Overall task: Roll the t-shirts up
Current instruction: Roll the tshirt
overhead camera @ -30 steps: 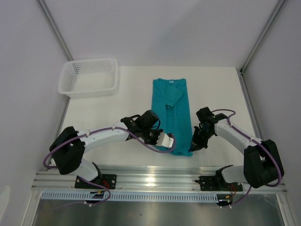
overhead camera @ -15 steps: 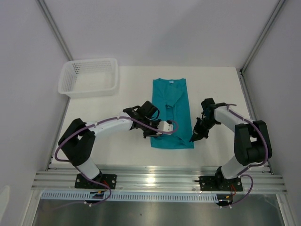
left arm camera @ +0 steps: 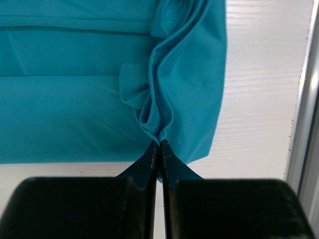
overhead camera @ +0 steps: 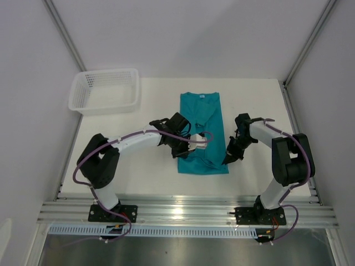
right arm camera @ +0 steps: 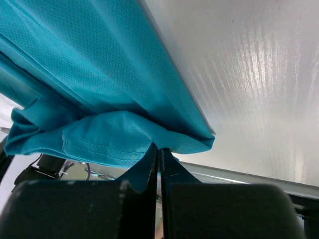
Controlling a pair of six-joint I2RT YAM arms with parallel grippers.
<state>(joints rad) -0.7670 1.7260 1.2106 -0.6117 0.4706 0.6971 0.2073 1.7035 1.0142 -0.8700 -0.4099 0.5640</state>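
The teal t-shirt (overhead camera: 201, 113) lies folded into a long strip in the middle of the table, collar end away from the arms. Its near end is lifted and bunched. My left gripper (overhead camera: 187, 149) is shut on the hem at the strip's near left side; in the left wrist view its jaws (left arm camera: 159, 145) pinch a gathered fold of the t-shirt (left arm camera: 75, 99). My right gripper (overhead camera: 228, 157) is shut on the near right corner. In the right wrist view the gripper (right arm camera: 159, 149) nips a doubled edge of the t-shirt (right arm camera: 99, 64), held off the table.
A white mesh basket (overhead camera: 105, 91) stands at the far left corner of the table. The aluminium rail (overhead camera: 188, 210) with both arm bases runs along the near edge. White walls enclose the table on three sides.
Both grippers have moved away from the near edge with the hem in them. The shirt's near end has come off the table and folded back; the strip now looks shorter.
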